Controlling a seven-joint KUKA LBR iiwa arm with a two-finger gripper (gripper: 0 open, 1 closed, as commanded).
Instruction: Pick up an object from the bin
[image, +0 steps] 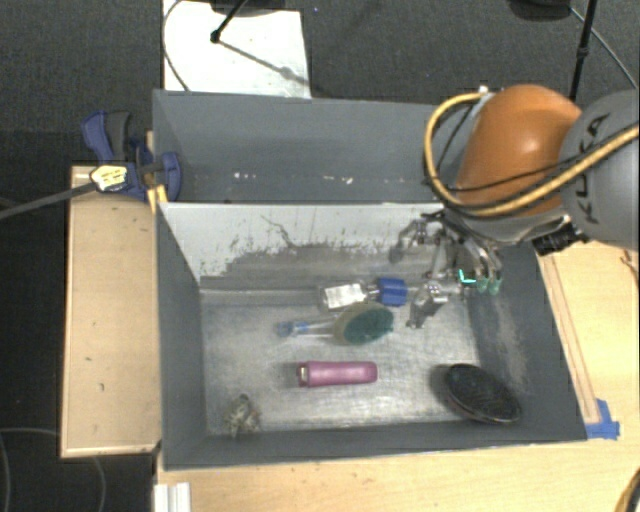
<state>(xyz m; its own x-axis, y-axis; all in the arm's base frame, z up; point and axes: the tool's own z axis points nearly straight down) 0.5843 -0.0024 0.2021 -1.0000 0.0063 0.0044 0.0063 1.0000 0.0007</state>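
In the bin (300, 150), the gripper (428, 302) hangs — just beside a blue cap (392, 292).

The grey bin (181, 340) holds a pink tube (337, 374), a black ribbed oval (476, 392), a dark green disc (365, 325) and a blue cap (392, 292).

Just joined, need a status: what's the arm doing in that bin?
The KUKA arm reaches in from the right. Its tool hangs in the right rear part of the bin, just right of a blue-capped clear item and a green round brush. Nothing looks picked yet. A purple tube, a black oval disc and a small grey scrap lie apart nearer the front.
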